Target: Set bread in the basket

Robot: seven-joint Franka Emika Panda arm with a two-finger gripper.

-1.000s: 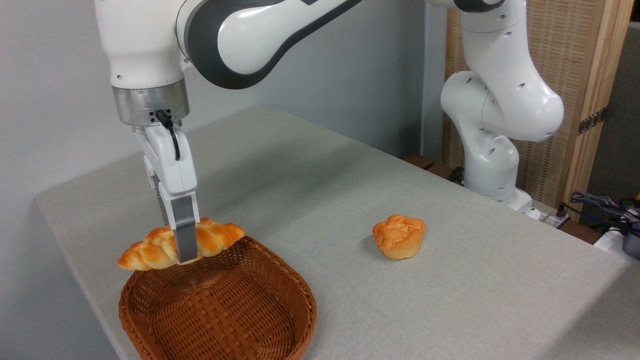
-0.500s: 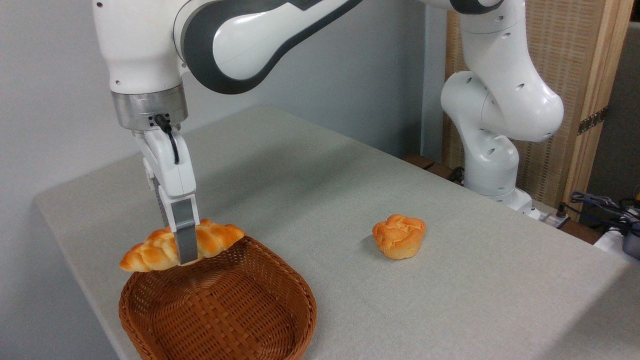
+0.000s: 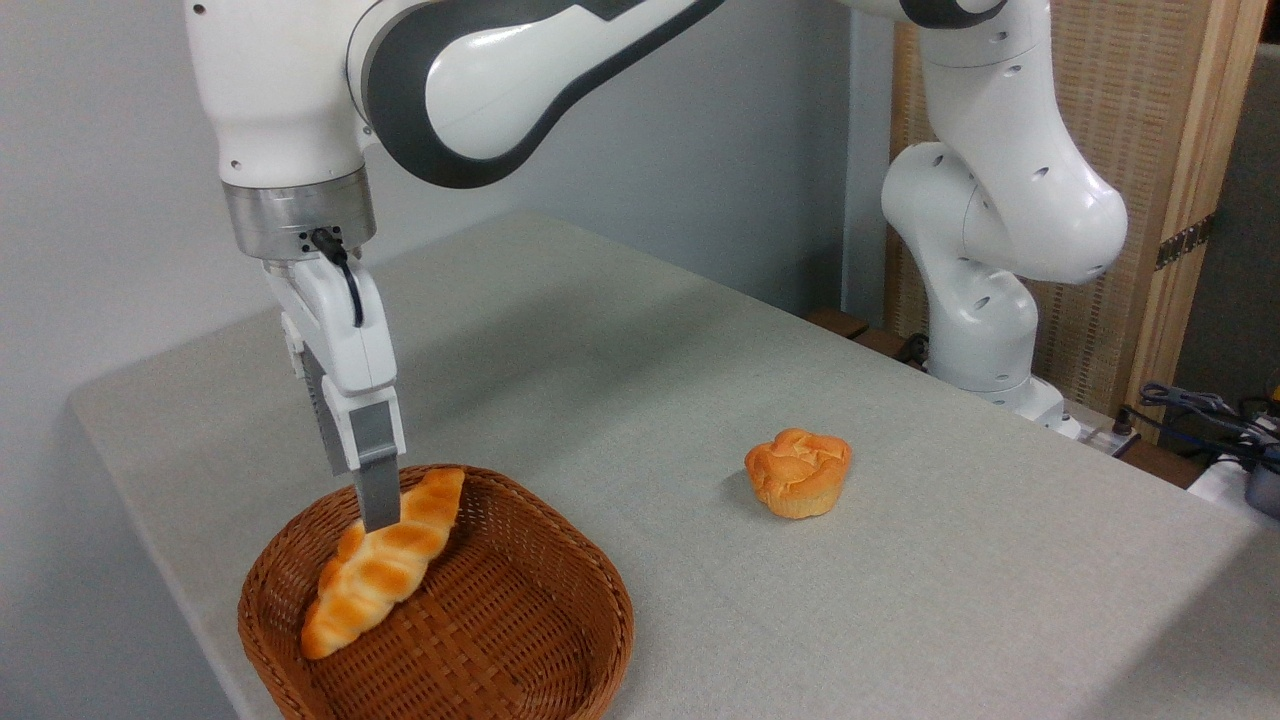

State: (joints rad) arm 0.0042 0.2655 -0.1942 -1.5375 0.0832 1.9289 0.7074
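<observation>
The release step looks to be just completing: the bread (image 3: 385, 562) is lying inside the basket (image 3: 560, 590), slanting from the far rim down toward the near-left wall, its upper end resting near the far rim and its lower end sitting on the woven floor. The gripper (image 3: 378, 500) is hanging directly above the loaf's upper half, the visible grey finger (image 3: 378, 478) pointing straight down and appearing to be just beside or brushing the crust — the other finger is showing behind it, the jaws are standing fully open, and the loaf seems to be bearing on the wicker rather than hanging from the fingers. Nothing else is sitting in the basket, which is occupying the near-left corner of the table (image 3: 640, 380). A round bun (image 3: 798, 472) is sitting well apart, out toward the middle of the table. By my reading the task is all but done — the next move is calling for a straight upward retreat, keeping the fingers clear of the crust so the loaf is not dragging up against the far rim or tipping out.
</observation>
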